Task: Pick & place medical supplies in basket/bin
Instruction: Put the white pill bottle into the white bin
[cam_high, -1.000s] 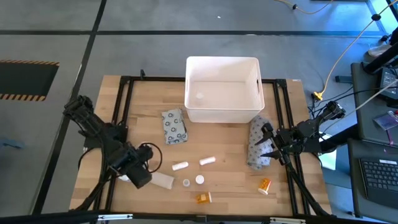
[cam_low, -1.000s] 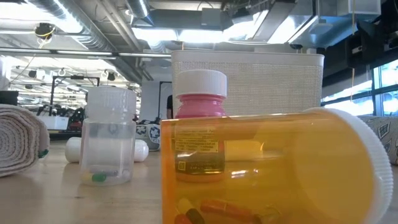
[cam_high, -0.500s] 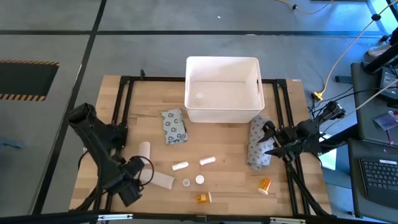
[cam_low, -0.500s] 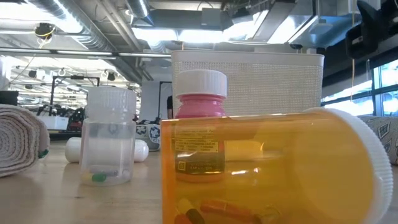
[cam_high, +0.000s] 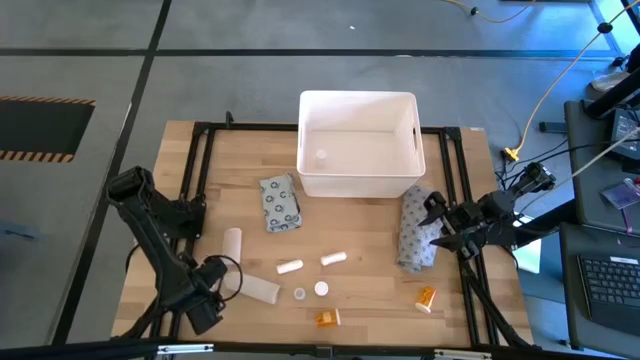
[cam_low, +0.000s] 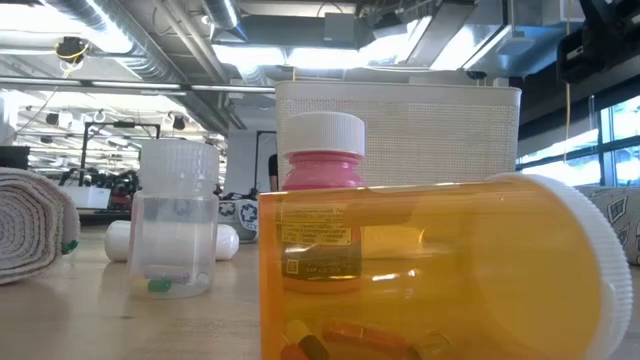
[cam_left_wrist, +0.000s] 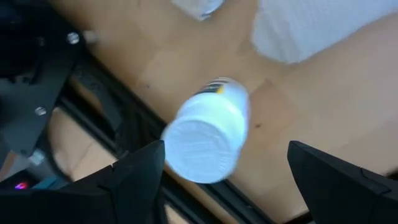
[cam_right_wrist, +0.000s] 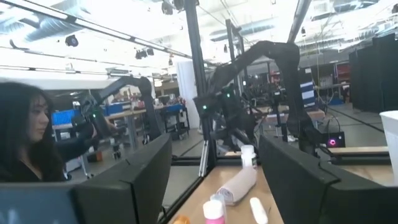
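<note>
Down at the near left corner, the left gripper (cam_high: 205, 312) stood wide open and empty, its 2 fingers (cam_left_wrist: 134, 180) spread either side of a white bottle (cam_left_wrist: 208, 130) standing on the table (cam_high: 360, 245). At the right edge, the right gripper (cam_high: 432, 228) hung partly open beside a grey packet (cam_high: 414, 240), touching nothing I could confirm. Farther back stood the white tub (cam_high: 358, 145).

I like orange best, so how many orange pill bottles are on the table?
2. One orange bottle lies at the table's front edge, near the middle. The other orange bottle lies toward the right side, in front of the right gripper. No others show from above.
</note>
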